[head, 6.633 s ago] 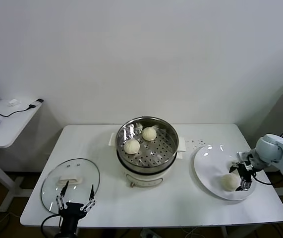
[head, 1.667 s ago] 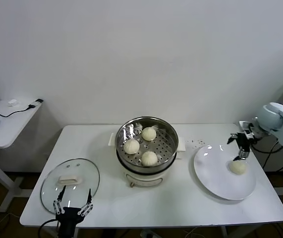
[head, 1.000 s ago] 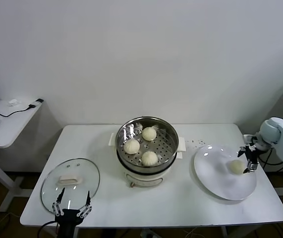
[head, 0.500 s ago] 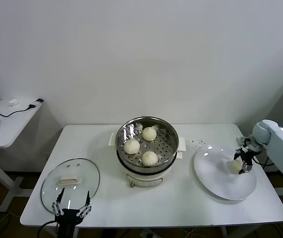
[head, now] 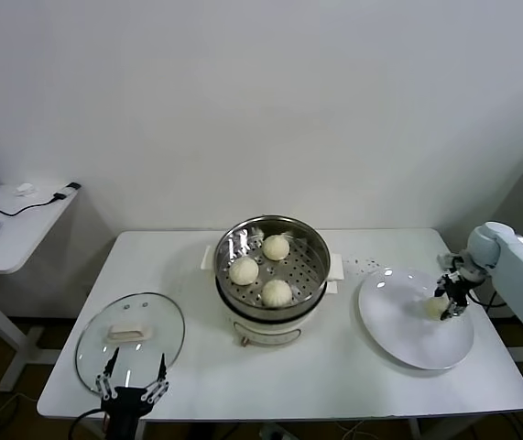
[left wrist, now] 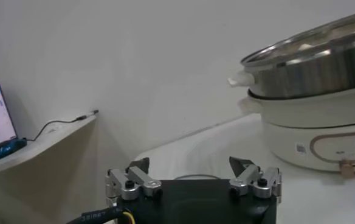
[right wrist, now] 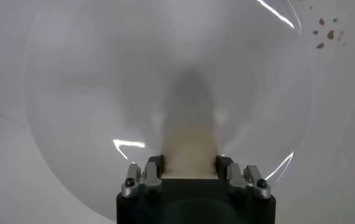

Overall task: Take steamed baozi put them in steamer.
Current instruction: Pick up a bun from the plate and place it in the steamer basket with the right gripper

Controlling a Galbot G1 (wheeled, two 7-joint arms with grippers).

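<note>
right gripper (head: 451,295) sits low over the white plate (head: 398,335), its fingers (right wrist: 152,171) straddling the last baozi (right wrist: 189,149) on the plate's right side, apparently clasping it. three baozi (head: 277,292) lie in the steamer (head: 313,246) at table centre. left gripper (left wrist: 194,177) hangs spread wide at the front edge beside the glass lid (head: 156,316).

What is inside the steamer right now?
Three buns sit on the perforated floor of the steamer. The near wall hides nothing of them.
</note>
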